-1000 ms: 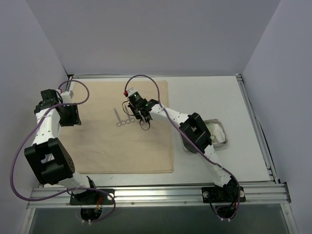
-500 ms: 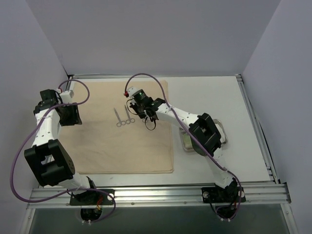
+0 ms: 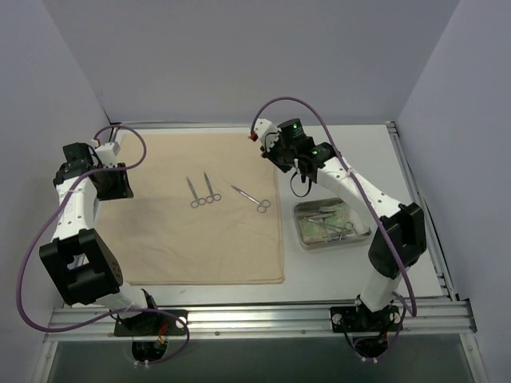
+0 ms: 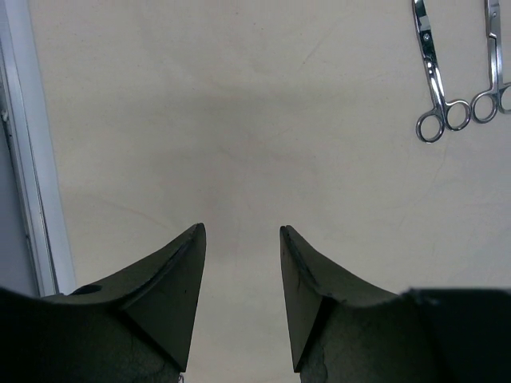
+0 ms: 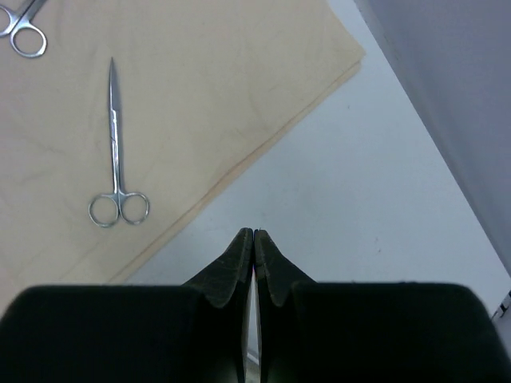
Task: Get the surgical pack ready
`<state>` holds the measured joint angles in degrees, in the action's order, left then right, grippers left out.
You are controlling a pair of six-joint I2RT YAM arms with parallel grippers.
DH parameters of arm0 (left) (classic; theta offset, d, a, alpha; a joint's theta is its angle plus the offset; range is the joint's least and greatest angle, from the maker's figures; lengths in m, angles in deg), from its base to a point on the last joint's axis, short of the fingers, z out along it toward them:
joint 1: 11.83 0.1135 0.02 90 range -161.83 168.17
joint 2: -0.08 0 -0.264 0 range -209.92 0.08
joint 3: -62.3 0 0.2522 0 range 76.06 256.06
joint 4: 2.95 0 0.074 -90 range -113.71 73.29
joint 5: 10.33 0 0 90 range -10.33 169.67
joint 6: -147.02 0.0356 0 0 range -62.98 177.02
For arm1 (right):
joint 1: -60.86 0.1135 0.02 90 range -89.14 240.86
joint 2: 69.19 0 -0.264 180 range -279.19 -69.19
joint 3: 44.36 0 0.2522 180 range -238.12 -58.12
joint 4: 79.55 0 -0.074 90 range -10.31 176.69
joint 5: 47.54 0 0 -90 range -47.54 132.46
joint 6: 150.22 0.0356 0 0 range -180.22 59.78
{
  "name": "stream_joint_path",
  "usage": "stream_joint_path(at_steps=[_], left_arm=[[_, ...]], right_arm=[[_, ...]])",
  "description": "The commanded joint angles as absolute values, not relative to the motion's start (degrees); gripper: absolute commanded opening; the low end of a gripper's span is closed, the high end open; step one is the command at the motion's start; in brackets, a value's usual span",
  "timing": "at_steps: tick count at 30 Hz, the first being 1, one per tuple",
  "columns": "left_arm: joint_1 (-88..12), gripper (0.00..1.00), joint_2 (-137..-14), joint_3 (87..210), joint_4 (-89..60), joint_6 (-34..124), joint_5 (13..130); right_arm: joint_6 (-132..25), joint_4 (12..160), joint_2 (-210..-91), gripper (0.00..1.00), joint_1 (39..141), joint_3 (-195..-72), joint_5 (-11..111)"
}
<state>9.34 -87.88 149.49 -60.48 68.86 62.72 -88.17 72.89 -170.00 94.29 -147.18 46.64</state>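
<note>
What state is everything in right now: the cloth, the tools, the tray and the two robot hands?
Cloth: spread flat on the table.
Two scissors: closed, lying side by side on the cloth.
Third scissors: closed, lying on the cloth apart from the pair.
Tray: upright on the bare table beside the cloth, tools inside.
Left gripper: jaws open, empty, above the cloth.
Right gripper: jaws shut, empty.
</note>
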Motion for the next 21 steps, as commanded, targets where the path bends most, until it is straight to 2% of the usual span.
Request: stream_joint_path(at_steps=[1,5,6,7,8,13,21], left_arm=[[9.70,0.52,-87.46,152.70,-57.58,70.03,60.94],[9.70,0.52,-87.63,152.17,-56.96,70.03,61.47],[9.70,0.52,-87.63,152.17,-57.23,70.03,61.21],[9.70,0.52,-87.37,152.17,-57.66,70.12,60.86],[9.61,0.52,-87.28,151.91,-57.93,70.38,60.68],[9.17,0.53,-86.75,151.38,-59.42,72.84,61.21],[9.09,0.56,-87.54,151.20,-59.95,72.32,59.19]], right_arm=[[-94.41,67.62,-167.71,0.00,92.69,-144.52,50.44],[-91.79,69.54,-171.22,0.00,93.81,-146.35,55.28],[-87.34,70.60,-172.53,0.03,93.99,-147.23,56.16],[-85.64,70.70,-175.59,0.20,94.08,-149.50,57.91],[-83.88,70.70,-177.10,0.25,94.17,-150.74,57.75],[-77.90,66.66,-187.47,0.39,97.51,-157.78,54.33],[-76.13,55.52,-197.41,0.41,99.53,-170.94,50.81]])
